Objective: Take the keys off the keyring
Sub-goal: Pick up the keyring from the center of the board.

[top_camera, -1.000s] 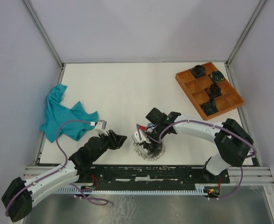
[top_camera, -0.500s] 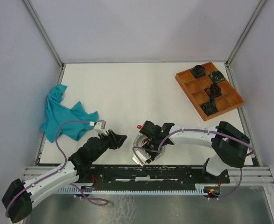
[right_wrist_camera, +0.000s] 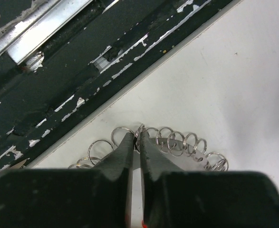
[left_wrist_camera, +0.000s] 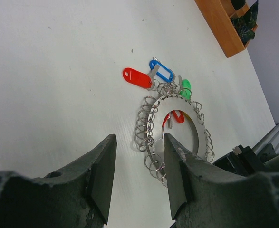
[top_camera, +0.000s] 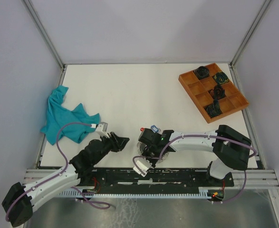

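keyring [left_wrist_camera: 146, 128]: flat on table [top_camera: 129, 90], just beside its near edge
keys [left_wrist_camera: 154, 75]: at keyring's far side, red, blue and green tags fanned outward
right gripper [right_wrist_camera: 135, 135]: pinched on a coil loop at keyring's near rim
left gripper [left_wrist_camera: 138, 142]: jaws apart, holding nothing, near keyring's left
cloth [top_camera: 65, 116], tray [top_camera: 213, 90]: both well apart from keyring

Left gripper [left_wrist_camera: 140, 142] is held low, jaws parted partway. Right gripper [right_wrist_camera: 136, 136] is pointed downward, fingers drawn nearly together.
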